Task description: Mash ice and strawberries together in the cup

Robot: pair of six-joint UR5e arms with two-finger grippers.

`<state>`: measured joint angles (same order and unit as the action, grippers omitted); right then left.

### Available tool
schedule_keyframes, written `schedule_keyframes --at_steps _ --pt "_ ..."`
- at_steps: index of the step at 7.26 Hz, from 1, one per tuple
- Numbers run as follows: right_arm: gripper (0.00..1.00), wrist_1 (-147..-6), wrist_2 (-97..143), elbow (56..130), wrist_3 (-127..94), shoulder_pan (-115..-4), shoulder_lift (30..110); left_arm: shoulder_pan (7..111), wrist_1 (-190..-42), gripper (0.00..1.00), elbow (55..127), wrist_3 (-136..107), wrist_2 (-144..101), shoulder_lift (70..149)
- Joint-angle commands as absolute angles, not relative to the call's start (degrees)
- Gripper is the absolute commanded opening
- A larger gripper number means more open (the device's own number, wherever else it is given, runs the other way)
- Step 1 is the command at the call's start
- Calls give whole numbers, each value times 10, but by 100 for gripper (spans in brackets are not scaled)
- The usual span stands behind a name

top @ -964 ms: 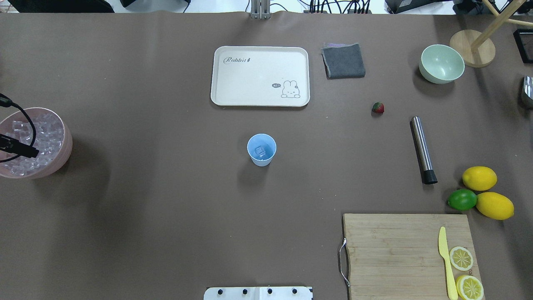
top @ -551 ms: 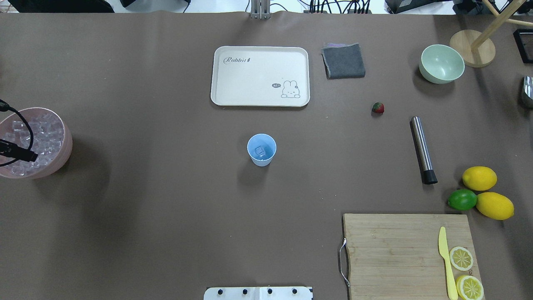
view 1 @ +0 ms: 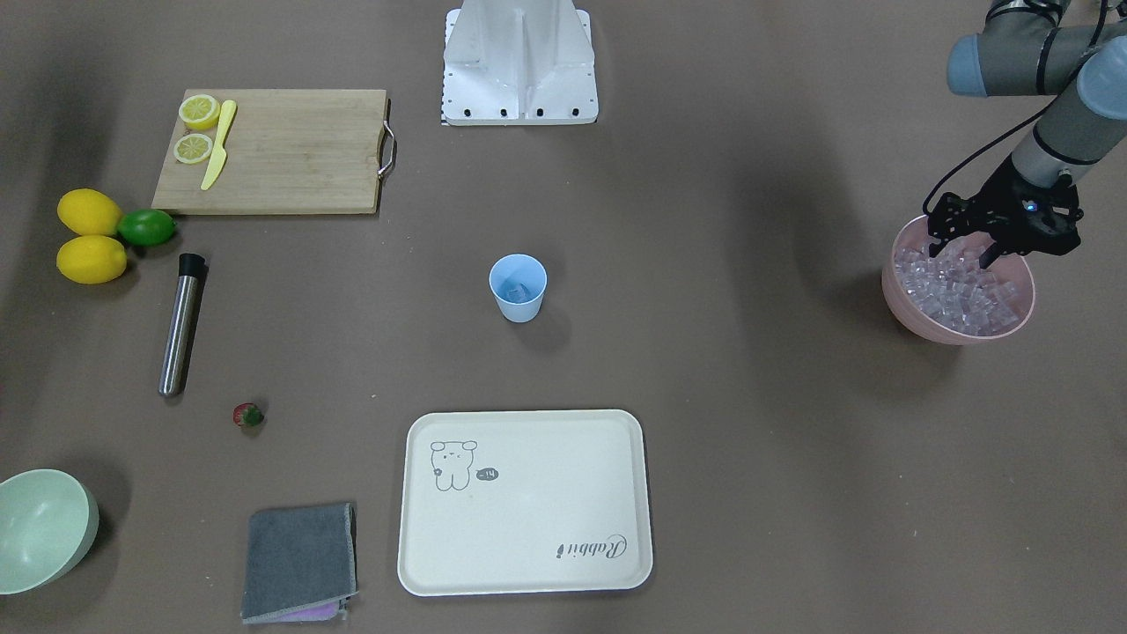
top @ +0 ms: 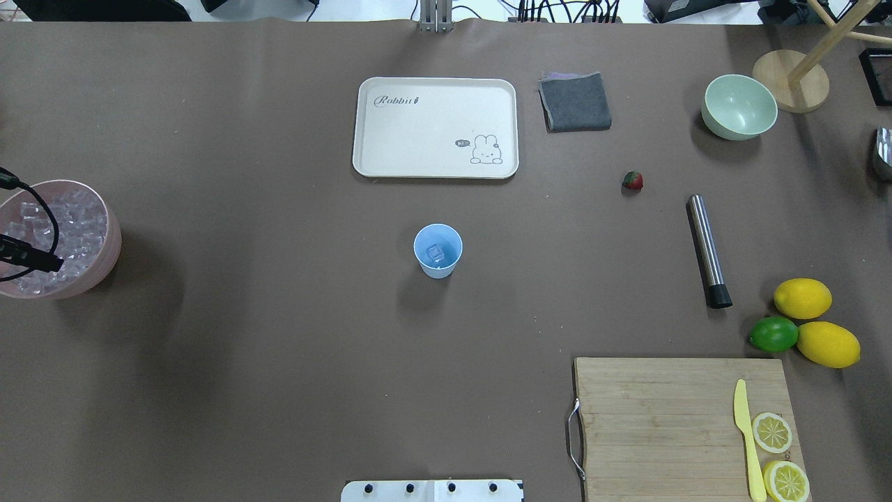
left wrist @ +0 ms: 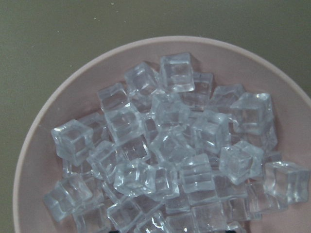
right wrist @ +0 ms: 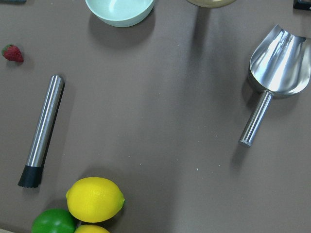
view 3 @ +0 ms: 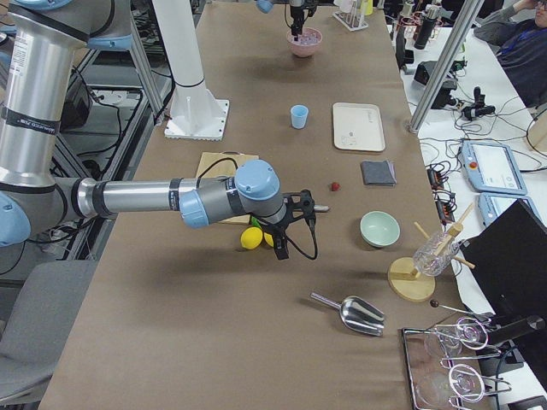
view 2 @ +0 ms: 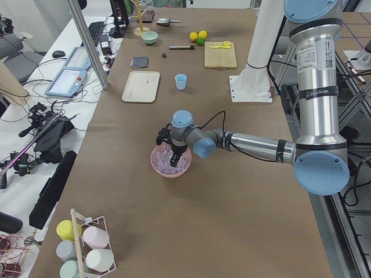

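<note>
The light-blue cup (top: 437,251) stands upright at mid-table with one ice cube (top: 436,254) inside. A pink bowl (view 1: 916,313) at the table's left end is heaped with ice (left wrist: 165,145). My left gripper (view 1: 964,255) hangs just over that ice with its fingers spread, open and empty. The strawberry (top: 633,180) lies alone on the table, right of the tray. My right gripper (view 3: 286,239) shows only in the exterior right view, hovering above the lemons; it is open and empty.
A steel muddler (top: 707,249) lies right of the strawberry. Two lemons (top: 803,298) and a lime (top: 773,334) sit near a cutting board (top: 662,418) with a yellow knife. A cream tray (top: 435,127), grey cloth (top: 575,102), green bowl (top: 739,107) and metal scoop (right wrist: 277,63) are further off.
My left gripper has shifted a little further over the pink bowl and lower toward the ice. Nothing else has moved.
</note>
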<state>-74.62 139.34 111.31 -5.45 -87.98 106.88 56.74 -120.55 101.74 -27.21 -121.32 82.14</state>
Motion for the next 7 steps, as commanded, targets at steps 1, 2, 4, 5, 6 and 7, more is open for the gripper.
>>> schedule_keyframes --at_steps 1,2,4,5,6,7 --pt "100 -746 1393 1113 -54 -880 1069 555 -1216 75 1017 -288 -1213 822" --pt "100 -746 1394 1113 -54 -880 1069 546 -1225 75 1016 -300 -1213 822" --pt "100 -746 1393 1113 -54 -880 1069 541 -1226 74 1013 -299 -1212 821" --pt "100 -746 1393 1113 -54 -880 1069 541 -1226 71 1013 -299 -1212 820" --pt "100 -747 1393 1113 -54 -880 1069 541 -1226 70 1011 -298 -1212 820" --pt "100 -746 1393 1113 -54 -880 1069 541 -1225 70 1011 -297 -1212 819"
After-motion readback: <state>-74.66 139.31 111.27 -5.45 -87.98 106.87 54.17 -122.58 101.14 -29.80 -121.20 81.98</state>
